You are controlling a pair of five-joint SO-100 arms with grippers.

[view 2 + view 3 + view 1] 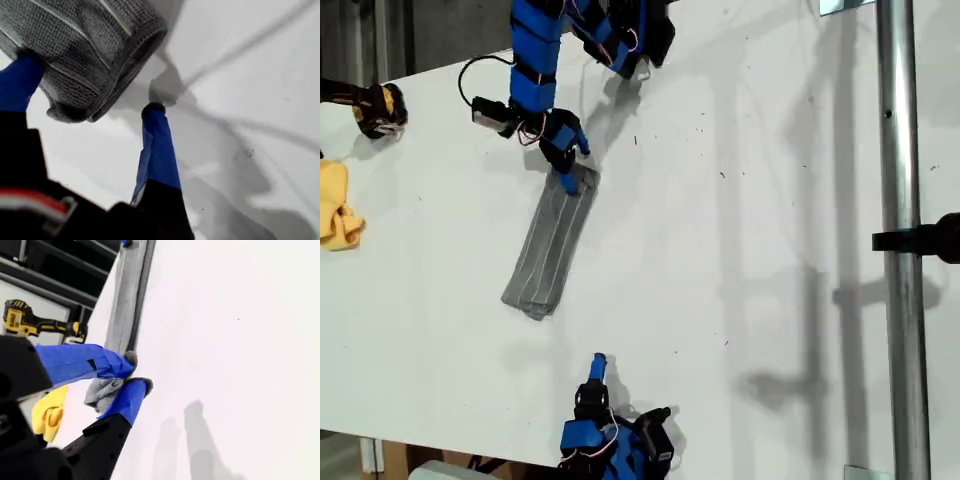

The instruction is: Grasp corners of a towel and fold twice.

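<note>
since the towel (552, 250) is already a narrow strip on the table (770, 250), long axis running between both arms, the far end sits at my first gripper (567, 168), jaws open, one finger on the cloth. my second gripper (597, 368) is just off the near end, slightly open, empty. yellow cloth (338, 208) and drill (375, 108) at the exterior view's left, clear.
</note>
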